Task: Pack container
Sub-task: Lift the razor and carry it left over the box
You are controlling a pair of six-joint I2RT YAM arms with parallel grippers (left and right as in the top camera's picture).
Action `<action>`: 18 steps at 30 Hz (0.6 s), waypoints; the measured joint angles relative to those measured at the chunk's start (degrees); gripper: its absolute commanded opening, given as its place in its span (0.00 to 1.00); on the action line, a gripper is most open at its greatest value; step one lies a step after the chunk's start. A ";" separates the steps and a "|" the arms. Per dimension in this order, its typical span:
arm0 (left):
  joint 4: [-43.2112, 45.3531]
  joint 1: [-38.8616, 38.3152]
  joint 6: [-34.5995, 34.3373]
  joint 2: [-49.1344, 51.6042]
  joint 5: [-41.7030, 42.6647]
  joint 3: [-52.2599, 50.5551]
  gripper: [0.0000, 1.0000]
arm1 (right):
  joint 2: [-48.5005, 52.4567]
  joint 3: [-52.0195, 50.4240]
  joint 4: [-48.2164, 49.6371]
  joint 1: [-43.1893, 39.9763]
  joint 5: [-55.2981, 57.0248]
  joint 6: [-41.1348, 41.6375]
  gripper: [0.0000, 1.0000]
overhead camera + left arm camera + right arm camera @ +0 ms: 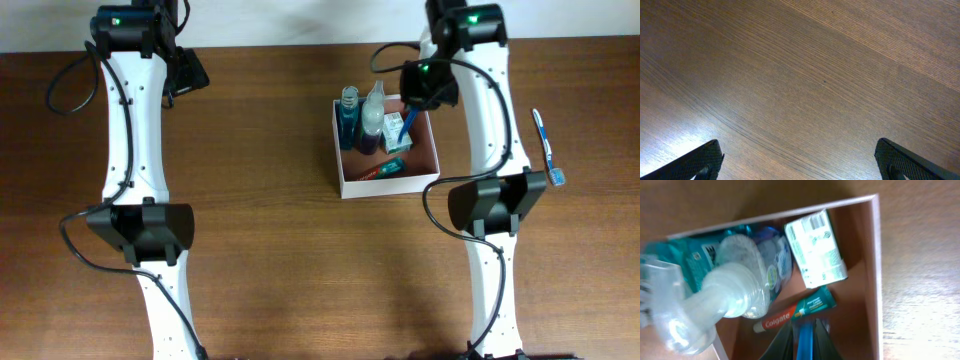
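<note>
The container (388, 187) is a shallow white-walled box with a reddish-brown inside, seen right of centre in the overhead view. My right gripper (417, 92) hangs over its far right corner. In the right wrist view my right gripper (804, 341) is shut on a blue toothbrush (805, 332) high above the container's floor, next to the right wall (875, 255). A Colgate toothpaste tube (795, 311), a green-and-white packet (816, 247), a clear bottle (735, 285) and a blue bottle (695, 255) lie inside. My left gripper (800, 170) is open over bare wood at the far left (186, 72).
A second blue toothbrush (545, 148) lies on the wooden table to the right of the right arm. Both arms' white links run along the table's left and right sides.
</note>
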 measured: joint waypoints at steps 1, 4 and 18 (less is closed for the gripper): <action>0.02 0.00 0.00 0.00 0.00 0.00 1.00 | 0.00 -0.85 0.00 0.20 0.00 -0.02 0.09; 0.02 0.00 0.00 0.00 0.00 0.00 0.99 | 0.00 -2.29 0.00 0.46 0.39 -0.15 0.13; 0.02 0.00 0.00 0.00 0.00 0.00 0.99 | 0.00 -2.51 0.00 -0.68 3.91 -0.22 0.63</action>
